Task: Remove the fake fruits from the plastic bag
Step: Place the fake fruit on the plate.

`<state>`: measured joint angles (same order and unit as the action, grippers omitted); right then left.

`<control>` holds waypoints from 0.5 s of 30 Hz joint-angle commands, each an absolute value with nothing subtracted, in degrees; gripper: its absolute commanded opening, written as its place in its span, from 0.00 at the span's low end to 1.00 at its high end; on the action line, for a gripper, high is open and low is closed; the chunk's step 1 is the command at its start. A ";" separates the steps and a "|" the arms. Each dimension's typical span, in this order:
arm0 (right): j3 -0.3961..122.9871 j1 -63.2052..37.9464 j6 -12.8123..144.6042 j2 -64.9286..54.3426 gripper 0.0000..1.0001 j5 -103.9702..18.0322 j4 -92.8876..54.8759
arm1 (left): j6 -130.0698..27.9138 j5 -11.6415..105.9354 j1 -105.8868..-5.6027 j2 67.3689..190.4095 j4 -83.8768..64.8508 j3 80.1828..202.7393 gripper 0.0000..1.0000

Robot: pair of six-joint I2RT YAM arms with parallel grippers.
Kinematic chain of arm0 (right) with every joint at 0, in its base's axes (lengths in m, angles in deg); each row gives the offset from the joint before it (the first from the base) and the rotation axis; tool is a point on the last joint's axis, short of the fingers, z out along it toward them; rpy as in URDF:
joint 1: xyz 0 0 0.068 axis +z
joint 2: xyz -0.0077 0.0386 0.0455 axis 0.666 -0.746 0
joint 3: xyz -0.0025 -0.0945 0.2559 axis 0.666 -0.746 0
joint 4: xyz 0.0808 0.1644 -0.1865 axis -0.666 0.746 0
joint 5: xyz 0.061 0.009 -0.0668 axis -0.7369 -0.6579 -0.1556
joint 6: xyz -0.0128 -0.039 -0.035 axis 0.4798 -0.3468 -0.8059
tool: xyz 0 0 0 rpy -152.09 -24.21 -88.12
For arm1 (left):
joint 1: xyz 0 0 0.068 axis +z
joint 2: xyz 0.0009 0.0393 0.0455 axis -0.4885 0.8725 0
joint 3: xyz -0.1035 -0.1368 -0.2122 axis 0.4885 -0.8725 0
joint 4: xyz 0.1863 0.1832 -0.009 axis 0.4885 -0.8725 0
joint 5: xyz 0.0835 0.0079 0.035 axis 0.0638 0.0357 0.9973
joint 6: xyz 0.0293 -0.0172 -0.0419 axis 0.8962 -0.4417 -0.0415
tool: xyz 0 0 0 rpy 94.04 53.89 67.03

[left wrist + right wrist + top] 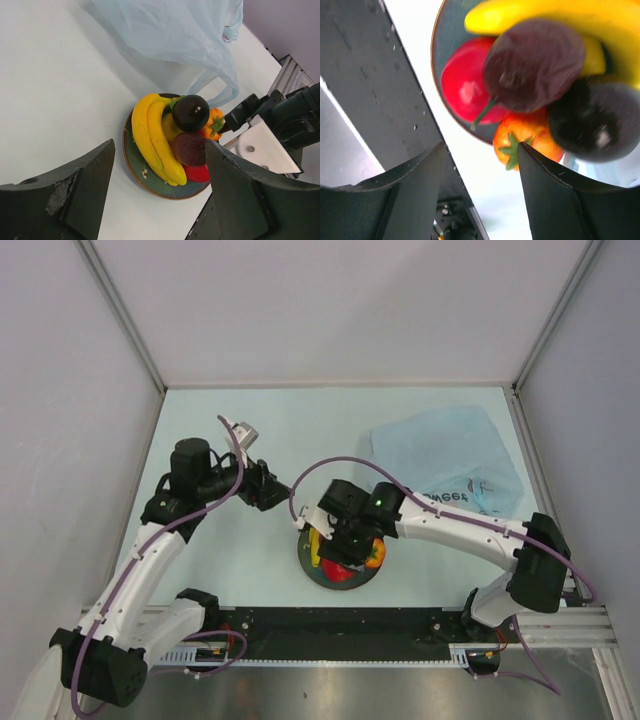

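Observation:
The fake fruits lie piled on a dark teal plate (330, 583): a yellow banana bunch (157, 142), a dark purple ball (191, 112), a maroon fruit (190, 148), a red apple (197, 173) and an orange fruit with a green top (214, 121). A yellow fruit (172, 129) is mostly hidden under the ball. The light-blue plastic bag (450, 462) lies flat at the back right, apart from the plate. My right gripper (345, 535) hovers open and empty over the pile, its fingertips beside the orange fruit (520, 142). My left gripper (283, 490) is open and empty, left of the plate.
The plate sits close to the table's near edge, by the black mounting rail (350, 620). The bag's handles (220, 85) reach toward the plate. Grey enclosure walls (80, 390) bound the table on three sides. My right arm (280, 115) crosses beside the plate.

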<state>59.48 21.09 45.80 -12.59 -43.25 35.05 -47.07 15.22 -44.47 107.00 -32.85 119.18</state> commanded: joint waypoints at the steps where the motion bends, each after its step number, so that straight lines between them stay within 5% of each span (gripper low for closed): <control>1: 58.26 21.35 43.97 -9.03 0.65 -44.38 39.28 | -47.41 13.48 -44.01 107.80 -30.69 118.77 0.77; 6: 56.68 14.17 43.09 -4.38 0.65 -45.60 43.50 | -43.73 16.38 -44.01 108.85 -32.53 119.12 0.77; 15: 56.50 -16.14 33.52 -2.43 0.61 -60.46 45.72 | -36.87 20.95 -43.66 114.74 -39.47 125.00 0.75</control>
<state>56.49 -8.68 39.64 -2.91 -53.83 44.47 -42.00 19.25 -44.42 112.44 -36.68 119.99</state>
